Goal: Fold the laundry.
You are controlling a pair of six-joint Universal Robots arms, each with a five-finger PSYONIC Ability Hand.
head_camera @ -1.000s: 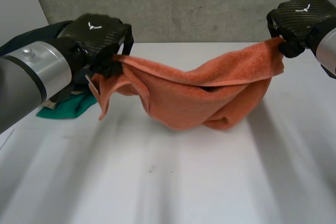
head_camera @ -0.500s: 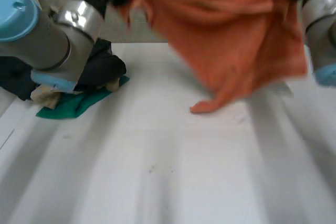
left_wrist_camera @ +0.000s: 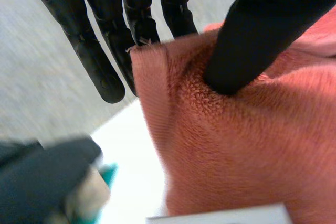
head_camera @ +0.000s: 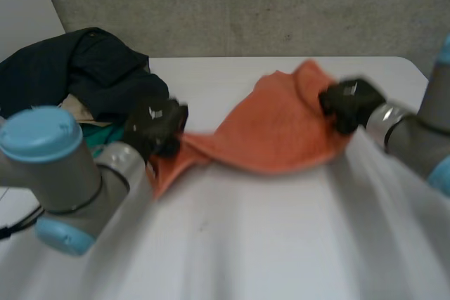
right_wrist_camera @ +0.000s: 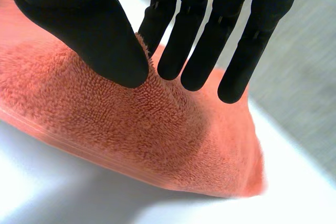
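An orange towel (head_camera: 271, 135) lies low across the white table (head_camera: 246, 244), stretched between my two hands. My left hand (head_camera: 156, 126) holds its near-left corner. In the left wrist view the thumb (left_wrist_camera: 257, 35) presses the towel (left_wrist_camera: 236, 150) against the fingers (left_wrist_camera: 100, 61) behind its hemmed edge. My right hand (head_camera: 349, 103) grips the towel's right edge. In the right wrist view its thumb (right_wrist_camera: 89, 24) pinches the towel (right_wrist_camera: 105, 124) against straight fingers (right_wrist_camera: 199, 40). A far corner of the towel stands up a little beside the right hand.
A heap of dark clothes (head_camera: 77, 68) lies at the table's back left, with a green cloth (head_camera: 95, 135) and a beige piece under it, close behind my left arm. A grey wall (head_camera: 246, 5) runs behind the table.
The towel hung bunched between the raised hands, was swung high, and has now come down spread over the table. Both hands dropped to a little above the table.
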